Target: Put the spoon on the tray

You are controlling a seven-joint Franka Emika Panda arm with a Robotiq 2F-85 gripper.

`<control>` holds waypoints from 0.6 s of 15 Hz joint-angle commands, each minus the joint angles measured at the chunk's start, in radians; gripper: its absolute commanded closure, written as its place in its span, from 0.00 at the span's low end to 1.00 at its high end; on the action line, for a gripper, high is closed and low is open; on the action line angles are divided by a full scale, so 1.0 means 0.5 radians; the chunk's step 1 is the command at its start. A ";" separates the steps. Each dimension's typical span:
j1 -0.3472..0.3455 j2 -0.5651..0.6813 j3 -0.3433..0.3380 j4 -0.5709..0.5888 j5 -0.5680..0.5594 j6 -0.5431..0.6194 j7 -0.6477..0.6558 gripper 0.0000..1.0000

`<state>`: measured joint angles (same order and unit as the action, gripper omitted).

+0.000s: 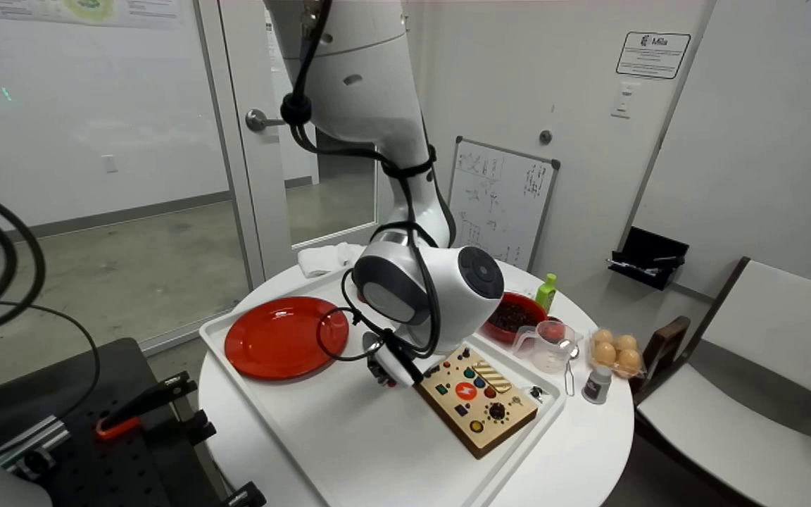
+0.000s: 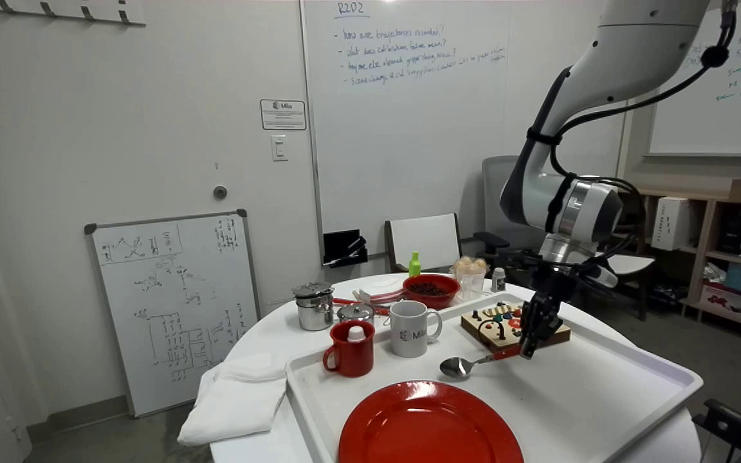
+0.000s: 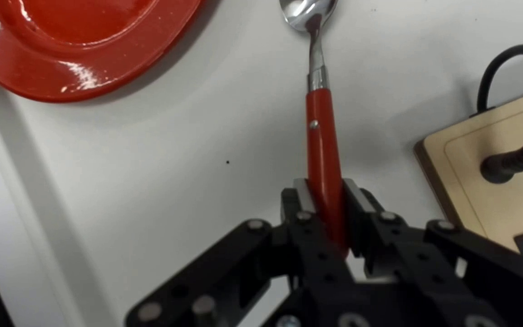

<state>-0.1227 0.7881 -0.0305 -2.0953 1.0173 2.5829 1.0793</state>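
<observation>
The spoon (image 3: pixel 323 131) has a red handle and a silver bowl. My gripper (image 3: pixel 327 195) is shut on the end of its handle, one finger on each side. In an exterior view the spoon (image 2: pixel 457 367) points away from the gripper (image 2: pixel 526 350), bowl outward, low over the large white tray (image 2: pixel 602 386). I cannot tell whether the bowl touches the tray. The tray also shows in the wrist view (image 3: pixel 161 190) under the spoon. In an exterior view the arm hides most of the spoon above the tray (image 1: pixel 370 436).
A red plate (image 2: pixel 428 427) and a wooden switch board (image 1: pixel 476 401) lie on the tray. A red cup (image 2: pixel 352 350) and a white mug (image 2: pixel 409 329) stand near its rim. A red bowl (image 2: pixel 431 292), metal pots (image 2: pixel 314 307) and a white cloth (image 2: pixel 235 405) are around it.
</observation>
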 commanded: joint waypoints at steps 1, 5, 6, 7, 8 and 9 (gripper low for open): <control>0.018 0.061 -0.033 0.066 0.056 -0.063 -0.019 0.87; 0.035 0.090 -0.055 0.092 0.030 -0.114 0.002 0.48; 0.037 0.094 -0.059 0.097 0.029 -0.125 0.004 0.42; 0.038 0.097 -0.062 0.101 0.030 -0.132 0.007 0.33; 0.040 0.098 -0.065 0.105 0.031 -0.138 0.009 0.27; 0.041 0.100 -0.067 0.106 0.030 -0.143 0.010 0.18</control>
<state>-0.1190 0.8221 -0.0458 -2.0659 1.0183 2.5348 1.0798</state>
